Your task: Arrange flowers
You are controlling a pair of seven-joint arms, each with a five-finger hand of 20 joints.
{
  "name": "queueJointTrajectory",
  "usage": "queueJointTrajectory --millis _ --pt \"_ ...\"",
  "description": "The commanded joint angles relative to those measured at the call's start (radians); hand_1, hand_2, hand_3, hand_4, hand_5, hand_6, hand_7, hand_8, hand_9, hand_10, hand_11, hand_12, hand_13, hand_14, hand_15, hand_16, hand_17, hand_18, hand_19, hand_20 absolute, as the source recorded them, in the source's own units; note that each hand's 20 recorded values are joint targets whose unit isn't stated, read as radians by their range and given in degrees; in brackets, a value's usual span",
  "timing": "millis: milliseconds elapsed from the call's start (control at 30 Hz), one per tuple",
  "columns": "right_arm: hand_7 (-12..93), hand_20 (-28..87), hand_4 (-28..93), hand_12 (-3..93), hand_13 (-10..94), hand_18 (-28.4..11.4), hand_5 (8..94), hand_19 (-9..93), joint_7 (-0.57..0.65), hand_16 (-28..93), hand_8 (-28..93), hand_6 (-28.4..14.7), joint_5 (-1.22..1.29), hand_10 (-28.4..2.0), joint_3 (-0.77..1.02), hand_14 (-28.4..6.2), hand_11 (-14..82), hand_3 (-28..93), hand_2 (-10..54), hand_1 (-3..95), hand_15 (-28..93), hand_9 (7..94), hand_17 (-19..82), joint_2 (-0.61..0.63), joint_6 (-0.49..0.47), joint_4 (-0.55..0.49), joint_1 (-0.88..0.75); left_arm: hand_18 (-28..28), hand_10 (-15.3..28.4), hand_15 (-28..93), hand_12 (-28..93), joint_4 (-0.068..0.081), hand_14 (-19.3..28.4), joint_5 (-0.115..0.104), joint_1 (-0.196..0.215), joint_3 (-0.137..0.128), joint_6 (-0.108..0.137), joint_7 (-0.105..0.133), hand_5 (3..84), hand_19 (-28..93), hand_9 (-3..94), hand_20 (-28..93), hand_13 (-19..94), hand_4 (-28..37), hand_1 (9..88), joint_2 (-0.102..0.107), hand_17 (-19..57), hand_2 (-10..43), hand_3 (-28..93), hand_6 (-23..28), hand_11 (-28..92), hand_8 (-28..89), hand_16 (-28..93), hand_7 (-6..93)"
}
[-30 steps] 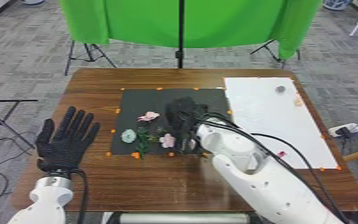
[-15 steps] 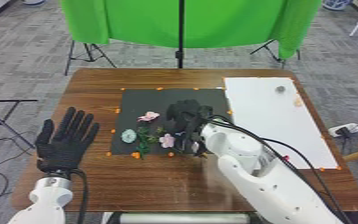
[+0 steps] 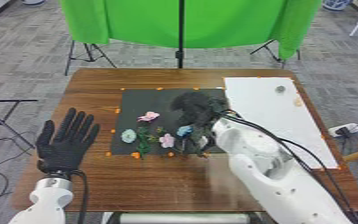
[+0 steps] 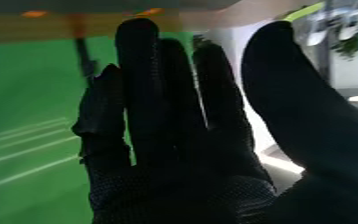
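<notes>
In the head view, my right hand is over the right part of the black mat, just beyond a blue flower. My right hand has its fingers straight and holds nothing in the right wrist view. On the mat lie a pink flower, a pale green-white flower and another pink flower, with green stems between them. My left hand is held up left of the mat with straight fingers.
A white sheet covers the table's right side, with a small grey item and a beige one near its far edge. Orange tape pieces mark the edges of mat and sheet. Black cables run along my right arm.
My right hand has moved away from the front edge and slightly right, its fingers now straighter in view. The blue flower has come into view from beneath it. My left hand has stayed still.
</notes>
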Motion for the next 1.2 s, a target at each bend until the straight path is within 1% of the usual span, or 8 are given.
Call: queueJointTrajectory --millis 33,200,333,467,667,933,1067,1200 --pt "14 36 -28 13.7 47 -22.4 50.3 80 0.197 14 -12 -3.6 -0.035 -16.7 0.284 -14.5 11.7 83 -9.5 39.0 47 49.0 25 0.221 0.140 0.066 -0.056 13.1 14.9 30 9 -0.004 15.6 0.003 0.027 -0.003 -0.011 0.019 43.9 32 36.5 11 26 -28.3 24.7 -0.005 -7.8 13.8 77 9.5 17 -9 -7 9.5" --pt "14 28 -28 12.2 31 -21.3 45.0 69 0.298 11 -13 -4.4 0.036 -17.1 0.405 -17.5 10.3 85 -9.5 37.2 31 38.7 18 0.270 0.126 0.187 -0.032 13.1 14.8 30 9 -0.016 15.5 -0.004 0.058 -0.015 -0.009 0.044 43.8 32 36.5 11 26 -28.3 24.7 -0.003 -7.9 13.7 77 9.4 17 -9 -7 9.5" --pt "15 25 -28 11.2 29 -20.3 44.5 65 0.318 12 -13 -4.1 0.129 -15.7 0.402 -17.8 10.4 85 -9.5 40.5 26 37.8 15 0.280 0.059 0.277 0.047 13.1 14.7 29 9 -0.018 15.6 -0.006 0.062 -0.012 -0.011 0.040 43.8 32 36.6 11 26 -28.3 24.7 0.003 -7.8 13.6 77 9.4 17 -9 -6 9.5" --pt "16 23 -28 10.9 30 -19.8 44.3 63 0.301 13 -14 -3.3 0.118 -13.8 0.375 -16.8 10.8 85 -9.5 42.0 24 37.9 15 0.274 0.020 0.362 0.099 13.1 14.9 29 9 -0.019 15.6 0.000 0.057 -0.009 -0.018 0.048 43.9 32 36.5 11 26 -28.3 24.7 0.006 -7.9 13.6 77 9.5 17 -9 -6 9.5" --pt "17 23 -28 10.4 34 -19.4 43.1 64 0.228 14 -14 -2.6 0.080 -12.1 0.355 -15.0 10.9 85 -9.5 41.7 23 37.8 17 0.235 -0.071 0.468 0.152 13.1 14.9 29 9 -0.017 15.5 -0.004 0.050 -0.002 -0.014 0.040 43.9 32 36.5 11 26 -28.3 24.7 0.005 -7.8 13.6 77 9.5 17 -9 -6 9.5" --pt "17 26 -28 10.3 42 -20.5 43.5 71 0.248 15 -14 -2.0 0.084 -11.6 0.361 -13.0 9.8 83 -9.5 43.0 26 39.1 21 0.194 -0.155 0.508 0.131 13.1 14.9 30 9 -0.013 15.6 -0.005 0.045 0.001 -0.008 0.034 43.9 32 36.5 11 26 -28.3 24.8 0.004 -7.9 13.6 76 9.5 17 -9 -6 9.5" --pt "17 26 -28 10.5 44 -20.4 44.1 72 0.149 15 -14 -1.6 0.052 -11.6 0.376 -12.2 9.9 81 -9.5 45.2 27 40.8 22 0.179 -0.193 0.519 0.114 13.1 14.8 30 9 -0.009 15.6 -0.005 0.042 0.002 -0.006 0.018 43.9 32 36.4 11 26 -28.3 24.8 -0.002 -7.9 13.6 76 9.5 17 -9 -6 9.4" --pt "19 26 -28 10.9 46 -19.9 46.6 73 0.134 15 -15 0.7 0.006 -10.6 0.358 -11.0 10.2 78 -9.5 47.3 27 45.7 22 0.164 -0.199 0.523 0.104 13.1 14.9 30 9 -0.004 15.6 -0.005 0.034 0.006 -0.001 0.007 43.8 32 36.4 11 26 -28.3 24.8 -0.009 -7.9 13.6 77 9.5 17 -9 -6 9.3"
